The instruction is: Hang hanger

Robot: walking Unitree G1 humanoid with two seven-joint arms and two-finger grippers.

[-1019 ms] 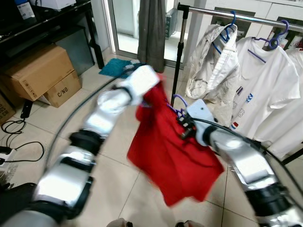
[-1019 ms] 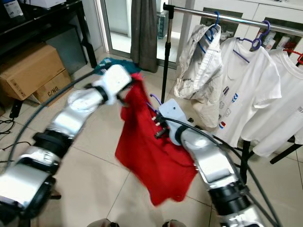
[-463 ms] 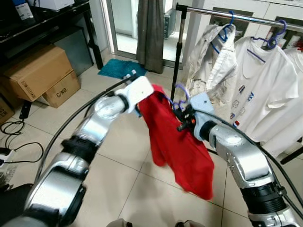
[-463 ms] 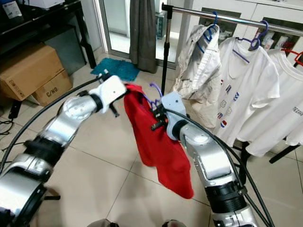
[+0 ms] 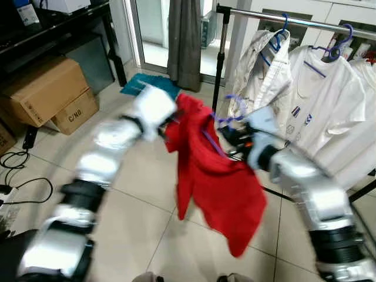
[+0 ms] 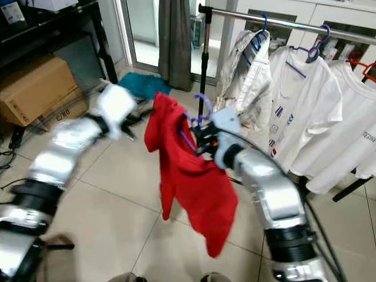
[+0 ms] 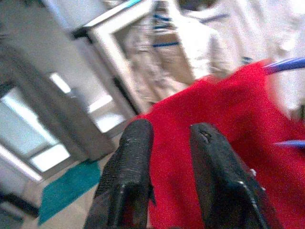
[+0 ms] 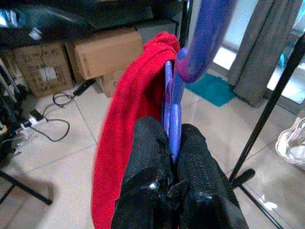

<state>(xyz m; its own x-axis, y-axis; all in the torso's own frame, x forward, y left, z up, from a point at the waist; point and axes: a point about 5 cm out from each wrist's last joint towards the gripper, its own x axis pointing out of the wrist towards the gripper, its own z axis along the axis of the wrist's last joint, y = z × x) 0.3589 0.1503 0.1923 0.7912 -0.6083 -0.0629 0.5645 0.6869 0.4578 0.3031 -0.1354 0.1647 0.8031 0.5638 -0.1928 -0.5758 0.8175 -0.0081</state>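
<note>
A red shirt (image 5: 217, 182) hangs on a purple hanger (image 8: 172, 95) out in front of me, below and left of the clothes rail (image 5: 282, 17). My right gripper (image 8: 170, 131) is shut on the hanger's neck just under its hook (image 5: 238, 108). The same gripper (image 5: 232, 136) sits behind the shirt's collar. My left gripper (image 7: 169, 133) is open, its tips just short of the red cloth at the shirt's left shoulder (image 5: 185, 106). Both arms are blurred.
White shirts on blue hangers (image 5: 329, 53) fill the rail's right part. The rail's black post (image 5: 218, 64) stands just behind the red shirt. Cardboard boxes (image 5: 47, 88), a dark shelf, a grey curtain (image 5: 185, 41), a teal mat (image 5: 138, 85) and floor cables (image 5: 17, 176) lie left.
My left gripper has drawn back to the left, off the shirt's shoulder. My right gripper has carried the hanger a little right and up, and the shirt has swung out wider.
</note>
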